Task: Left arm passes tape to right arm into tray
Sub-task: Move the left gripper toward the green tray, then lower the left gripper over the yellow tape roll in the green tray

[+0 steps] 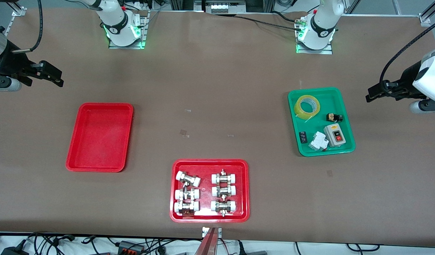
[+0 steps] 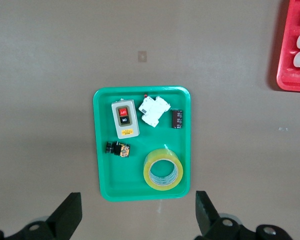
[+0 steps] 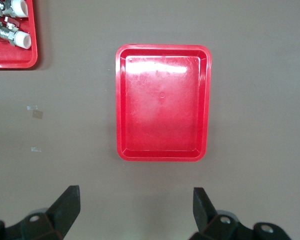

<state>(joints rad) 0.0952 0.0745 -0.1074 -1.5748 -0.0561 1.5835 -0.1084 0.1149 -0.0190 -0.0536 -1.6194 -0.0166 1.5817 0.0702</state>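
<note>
The yellow tape roll lies flat in the green tray, at the tray's corner farthest from the front camera; it also shows in the left wrist view. My left gripper is open and empty, up in the air past the green tray at the left arm's end of the table; in the left wrist view its fingers straddle bare table. The plain red tray is empty, also in the right wrist view. My right gripper is open and empty, high above the table at the right arm's end; it also shows in its own wrist view.
The green tray also holds a grey switch box, a white breaker and small black parts. A second red tray with several white-capped metal fittings sits near the front edge at mid-table.
</note>
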